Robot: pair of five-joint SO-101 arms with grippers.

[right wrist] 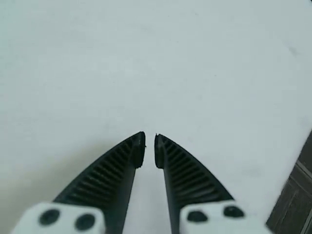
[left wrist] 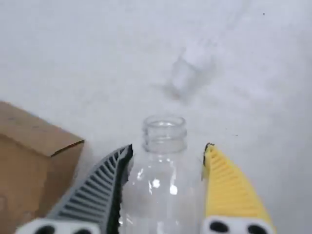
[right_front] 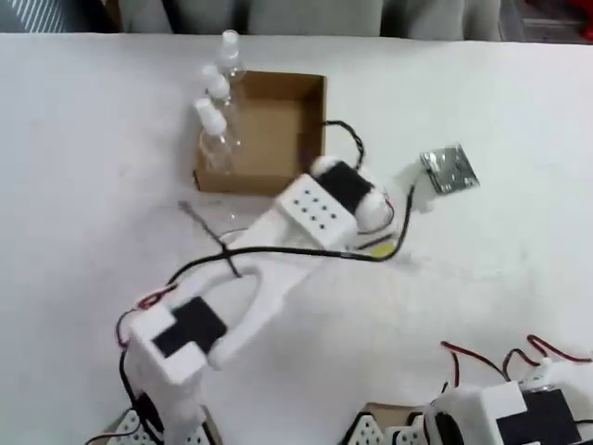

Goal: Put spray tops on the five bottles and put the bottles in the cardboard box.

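Here, three capped bottles [right_front: 215,130] stand at the cardboard box's [right_front: 278,125] left side. Right of it, the left gripper [left wrist: 168,147] has its fingers [left wrist: 97,195] clasped on an uncapped bottle [left wrist: 165,183], which looks light, thin-walled and slick; I'd hold it gently at mid-body. The right gripper [right wrist: 149,144], its fingers all but closed, holds nothing over the worktop [right_front: 482,278].

The bottle [left wrist: 161,190] is clear glossy plastic, probably; the box [left wrist: 29,151] matt cardboard.

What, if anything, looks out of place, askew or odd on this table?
A clear spray top lies on its side on the white table, apart from the uncapped clear plastic bottle held in the left gripper. The shiny metallic square, off from the brown cardboard box, is just the left arm's wrist camera board, held above the table.
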